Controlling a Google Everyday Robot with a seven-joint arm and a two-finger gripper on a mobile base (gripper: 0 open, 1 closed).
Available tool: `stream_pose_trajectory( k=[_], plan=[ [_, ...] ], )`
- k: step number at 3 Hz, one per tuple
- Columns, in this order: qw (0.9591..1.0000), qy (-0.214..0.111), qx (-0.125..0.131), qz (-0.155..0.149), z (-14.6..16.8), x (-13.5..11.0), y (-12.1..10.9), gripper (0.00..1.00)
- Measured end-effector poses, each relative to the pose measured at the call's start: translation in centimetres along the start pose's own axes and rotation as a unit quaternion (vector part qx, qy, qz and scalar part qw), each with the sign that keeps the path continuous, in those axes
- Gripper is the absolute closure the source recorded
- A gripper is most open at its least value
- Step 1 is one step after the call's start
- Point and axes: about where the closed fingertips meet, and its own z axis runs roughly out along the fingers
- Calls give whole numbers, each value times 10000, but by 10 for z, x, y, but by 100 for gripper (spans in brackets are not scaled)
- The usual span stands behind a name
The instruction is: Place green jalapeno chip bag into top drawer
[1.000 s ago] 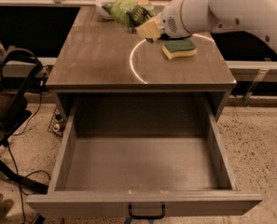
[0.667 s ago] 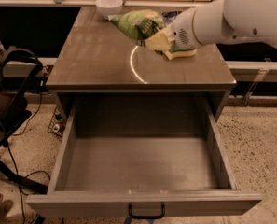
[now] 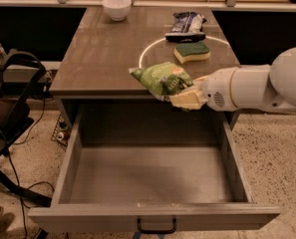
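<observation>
Green jalapeno chip bag (image 3: 161, 77) held in the gripper (image 3: 181, 91) above the open top drawer (image 3: 87, 217).

The bag is clamped at its right end between the cream-coloured fingers (image 3: 187, 100), which are closed on it; the rest of the bag is stretched out to the left of the fingers, over the front edge of the table (image 3: 97, 59). Directly below the fingers the drawer box is seen pulled out, its black handle (image 3: 157, 231) fixed to the front panel. Behind the fingers, on the tabletop, a green-and-yellow sponge (image 3: 192, 52) is placed, with a dark blue-and-silver bag (image 3: 186, 25) beyond it, and a white bowl (image 3: 116, 7) is set far back to the left. The white arm (image 3: 257, 86) is extended to the right of the fingers.
</observation>
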Motion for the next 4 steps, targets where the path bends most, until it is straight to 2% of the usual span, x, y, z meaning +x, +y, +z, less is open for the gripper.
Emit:
stream_pose_trajectory(
  k=[1,2,3,4],
  plan=[
    [10000,32,-40,-19,1,3,2,100],
    [9990,274,-324,-127,7,31,13,100],
    [9949,524,-812,-276,10,65,35,100],
    [9812,1076,-1545,-425,28,119,61,100]
  ],
)
